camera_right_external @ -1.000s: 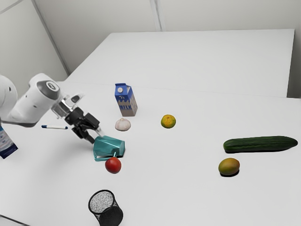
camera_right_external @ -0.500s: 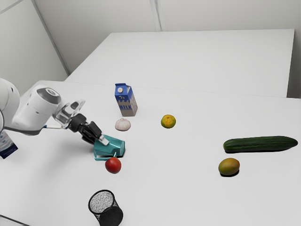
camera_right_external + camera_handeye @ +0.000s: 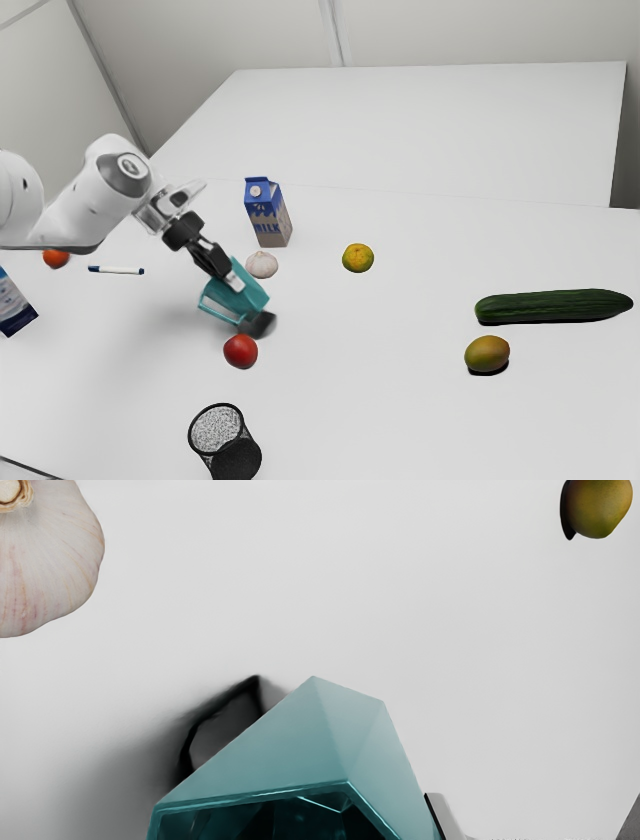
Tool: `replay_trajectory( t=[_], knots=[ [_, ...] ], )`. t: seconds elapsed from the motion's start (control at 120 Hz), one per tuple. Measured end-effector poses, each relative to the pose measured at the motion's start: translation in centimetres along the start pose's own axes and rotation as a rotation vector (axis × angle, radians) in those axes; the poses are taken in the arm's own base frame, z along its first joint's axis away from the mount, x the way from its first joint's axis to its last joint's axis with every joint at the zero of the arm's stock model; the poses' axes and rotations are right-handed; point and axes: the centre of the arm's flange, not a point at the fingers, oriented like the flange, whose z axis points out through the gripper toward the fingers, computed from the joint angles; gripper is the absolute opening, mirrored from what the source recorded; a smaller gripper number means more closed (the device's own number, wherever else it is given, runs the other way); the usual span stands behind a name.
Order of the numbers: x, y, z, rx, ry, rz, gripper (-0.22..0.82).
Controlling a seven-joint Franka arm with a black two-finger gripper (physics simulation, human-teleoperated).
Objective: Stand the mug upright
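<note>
The gripper (image 3: pixel 233 280) pinches the teal mug (image 3: pixel 251 291), which hangs tilted over the surface (image 3: pixel 400 390). Righting seems underway; next, turn its base fully downward, then lower it gently.

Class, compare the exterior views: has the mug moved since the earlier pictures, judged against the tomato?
Yes. In the exterior view, the mug has moved up, away from the tomato and closer to the garlic.
</note>
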Motion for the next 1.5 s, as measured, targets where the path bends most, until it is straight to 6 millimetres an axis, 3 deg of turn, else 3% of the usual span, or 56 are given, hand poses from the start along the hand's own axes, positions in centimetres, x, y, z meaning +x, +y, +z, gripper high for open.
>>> replay_trajectory(
  t=[0.1, 0.267, 0.442, 0.633, 0.667, 0.767, 0.883, 1.05, 1.317, 1.5],
  knots=[
    [2.0, 2.3, 0.7, 0.152, -0.072, 0.097, -0.17],
    [4.4, 3.8, 2.4, 0.377, -0.147, 0.223, -0.17],
    [4.4, 4.7, 5.2, 0.495, -0.193, 0.298, -0.17],
    [4.4, 4.8, 6.3, 0.554, -0.207, 0.321, -0.18],
    [4.4, 4.7, 6.3, 0.559, -0.206, 0.32, -0.16],
    [4.5, 4.7, 6.3, 0.567, -0.198, 0.314, 0.06],
    [4.6, 5.0, 6.0, 0.577, -0.189, 0.311, 0.24],
    [4.7, 6.4, 5.3, 0.595, -0.173, 0.319, 0.4],
    [5.6, 11.0, 2.2, 0.647, -0.126, 0.358, 0.52],
    [8.4, 15.3, -1.9, 0.651, -0.095, 0.31, 0.57]
  ],
)
